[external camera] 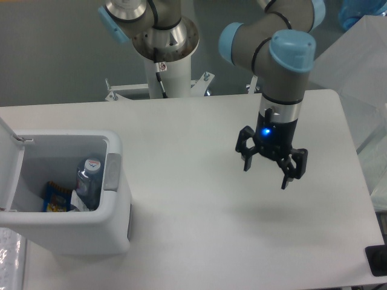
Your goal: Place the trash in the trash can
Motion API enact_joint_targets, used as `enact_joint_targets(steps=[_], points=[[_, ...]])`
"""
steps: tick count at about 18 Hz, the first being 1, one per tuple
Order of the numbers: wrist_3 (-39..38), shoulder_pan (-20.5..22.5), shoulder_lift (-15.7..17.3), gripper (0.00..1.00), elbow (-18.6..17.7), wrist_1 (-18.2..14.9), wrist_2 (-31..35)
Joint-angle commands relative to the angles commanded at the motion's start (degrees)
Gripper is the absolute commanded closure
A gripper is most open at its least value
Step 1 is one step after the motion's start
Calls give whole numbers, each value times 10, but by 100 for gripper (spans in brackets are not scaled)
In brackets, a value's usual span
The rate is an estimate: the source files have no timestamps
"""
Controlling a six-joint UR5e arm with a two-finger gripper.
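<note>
With the bottle in the bin at lower left, the empty, spread claw at centre right likely just needs parking.

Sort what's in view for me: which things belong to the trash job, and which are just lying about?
Part of the job:
- trash can, lid open
- bottle, inside the can
- white tissue, beside the bottle in the can
- gripper, open and empty over the table

Just there:
- blue and yellow packet in the can
- dark object at the table's right edge
</note>
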Motion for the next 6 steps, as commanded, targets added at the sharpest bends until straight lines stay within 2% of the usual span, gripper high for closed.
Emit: enact_joint_targets(steps=[4, 6], points=[[32, -8, -20, 0, 54, -88, 68], [37, -13, -26, 0, 63, -101, 77]])
